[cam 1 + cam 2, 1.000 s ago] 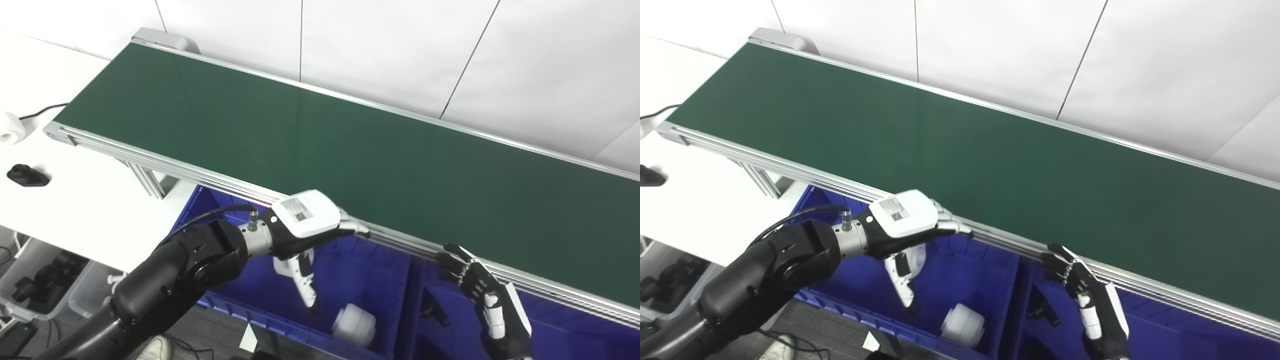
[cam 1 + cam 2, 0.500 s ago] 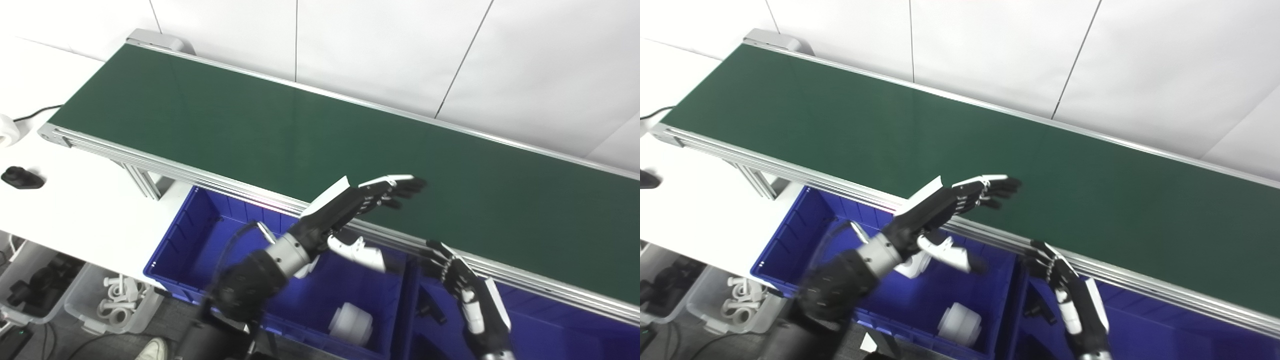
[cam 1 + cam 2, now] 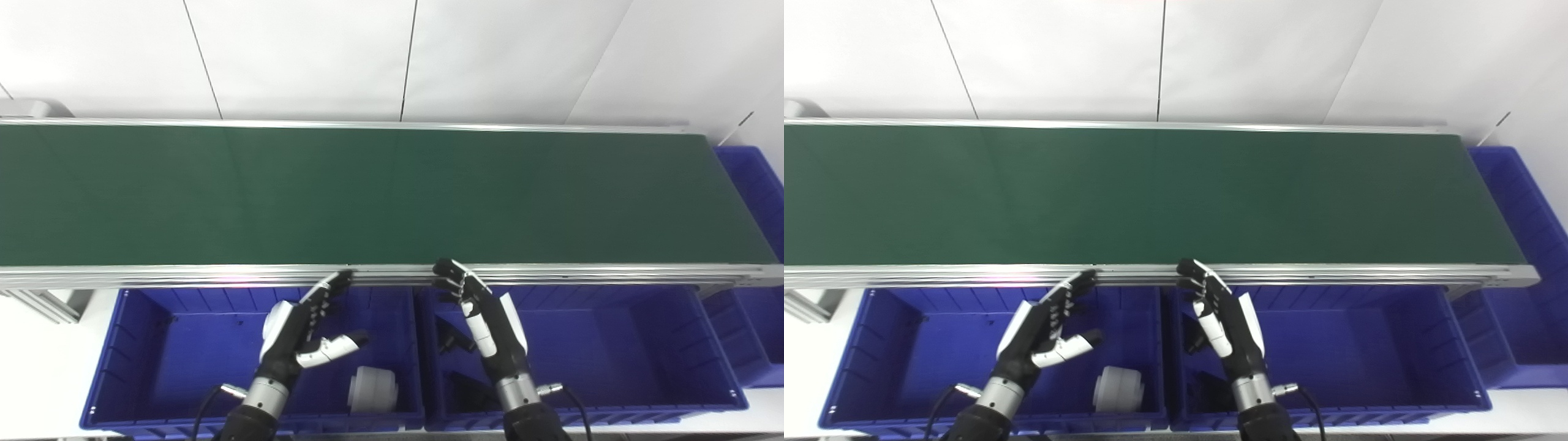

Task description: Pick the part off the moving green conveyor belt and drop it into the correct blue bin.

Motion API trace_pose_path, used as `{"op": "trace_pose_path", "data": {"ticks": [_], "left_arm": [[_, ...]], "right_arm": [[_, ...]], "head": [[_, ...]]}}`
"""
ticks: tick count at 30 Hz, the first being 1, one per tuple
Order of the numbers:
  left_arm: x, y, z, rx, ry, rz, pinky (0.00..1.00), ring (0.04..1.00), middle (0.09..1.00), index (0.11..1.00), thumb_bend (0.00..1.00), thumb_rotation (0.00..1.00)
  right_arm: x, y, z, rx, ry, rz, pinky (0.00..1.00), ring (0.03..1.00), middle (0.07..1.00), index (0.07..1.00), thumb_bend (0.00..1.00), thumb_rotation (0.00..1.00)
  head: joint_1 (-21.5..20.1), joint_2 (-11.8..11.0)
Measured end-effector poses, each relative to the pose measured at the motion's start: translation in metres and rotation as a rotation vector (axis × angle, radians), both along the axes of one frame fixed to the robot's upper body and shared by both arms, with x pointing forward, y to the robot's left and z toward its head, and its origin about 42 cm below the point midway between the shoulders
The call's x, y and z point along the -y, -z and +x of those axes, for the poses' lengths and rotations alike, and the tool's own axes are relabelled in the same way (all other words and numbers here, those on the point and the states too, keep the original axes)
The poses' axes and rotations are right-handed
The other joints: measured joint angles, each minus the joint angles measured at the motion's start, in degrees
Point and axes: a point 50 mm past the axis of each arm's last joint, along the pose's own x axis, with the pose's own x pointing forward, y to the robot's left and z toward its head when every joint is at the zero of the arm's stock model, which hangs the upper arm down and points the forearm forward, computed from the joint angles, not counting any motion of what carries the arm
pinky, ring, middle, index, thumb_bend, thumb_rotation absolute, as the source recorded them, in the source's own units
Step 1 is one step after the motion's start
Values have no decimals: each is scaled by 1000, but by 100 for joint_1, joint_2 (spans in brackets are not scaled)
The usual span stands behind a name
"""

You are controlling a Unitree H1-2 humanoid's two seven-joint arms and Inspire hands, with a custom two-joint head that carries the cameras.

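Two open hands wait below a bare green belt

The left hand (image 3: 298, 334) and right hand (image 3: 484, 309) hover, fingers spread and holding nothing, over two blue bins (image 3: 141, 361) beside the conveyor belt (image 3: 367, 190). A white part (image 3: 372, 391) lies in the left bin

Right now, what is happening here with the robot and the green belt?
The long green conveyor belt carries no part at this moment. Both hands hover empty with fingers apart above the blue plastic bins, just below the belt's silver rail: the left hand over the left blue bin, the right hand over the right blue bin. A white cylindrical part lies in the left bin. The robot seems to wait for the next part.
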Motion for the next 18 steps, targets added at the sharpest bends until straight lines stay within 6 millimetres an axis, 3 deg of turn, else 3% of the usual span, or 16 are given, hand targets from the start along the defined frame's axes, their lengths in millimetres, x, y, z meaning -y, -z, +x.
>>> {"op": "trace_pose_path", "data": {"ticks": [7,18], "left_arm": [[-2,2,-3,-2,25,17,861,916,904,867,782,557],[1,1,-5,23,56,17,844,895,903,863,804,568]], "right_arm": [[-2,3,-2,-10,-4,0,710,777,829,843,771,1000],[-1,8,-3,-32,-11,16,700,759,813,838,789,1000]], "head": [[-97,-35],[149,-228]]}}
